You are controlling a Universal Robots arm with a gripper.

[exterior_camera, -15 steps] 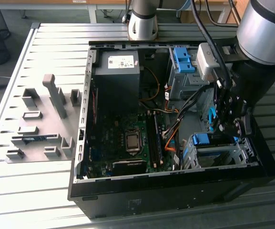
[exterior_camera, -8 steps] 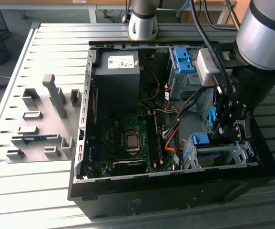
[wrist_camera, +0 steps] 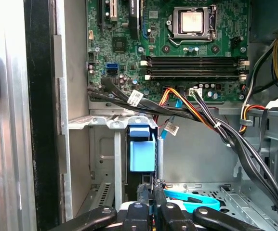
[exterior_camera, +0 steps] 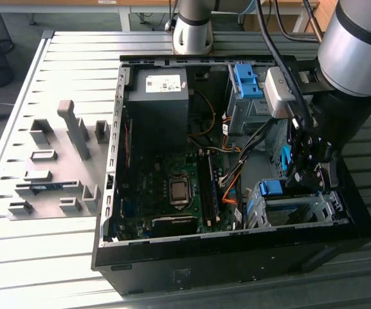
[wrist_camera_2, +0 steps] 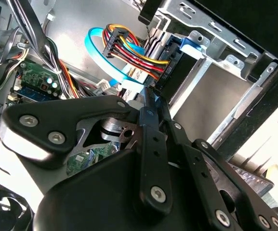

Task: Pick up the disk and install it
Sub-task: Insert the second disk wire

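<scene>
Disk in lower drive cage, hand clenched at its blue end

The disk (exterior_camera: 272, 188) sits in the metal drive cage (exterior_camera: 301, 215) at the near corner of the open computer case (exterior_camera: 172, 273), toward the exterior view's right. In the first wrist view the blue carrier end (wrist_camera: 142, 154) stands in the cage slot, and the drive body behind it is hidden.

The hand (exterior_camera: 304, 183) hangs inside the case just beside the carrier end. The arm comes down steeply from the exterior view's upper right, with the wrist tilted toward the cage. In both wrist views the fingers (wrist_camera: 143, 190) are drawn together on something thin. In the second wrist view the hand (wrist_camera_2: 151, 103) points at the cage mouth, close to a looped light-blue cable (wrist_camera_2: 93, 48) and a bundle of coloured wires (wrist_camera_2: 134, 53).

The motherboard (exterior_camera: 166, 187) lies beside the cage. A bare blue bracket (exterior_camera: 247, 80) sits in the upper bay. The black box (exterior_camera: 158, 103) carries a white sticker (exterior_camera: 162, 84) whose print is too small to read. The white cable tags (wrist_camera: 135, 97) are also unreadable.

The case rests on a slatted metal counter (exterior_camera: 56, 251) with grey fixtures (exterior_camera: 76, 129) toward the exterior view's left
</scene>
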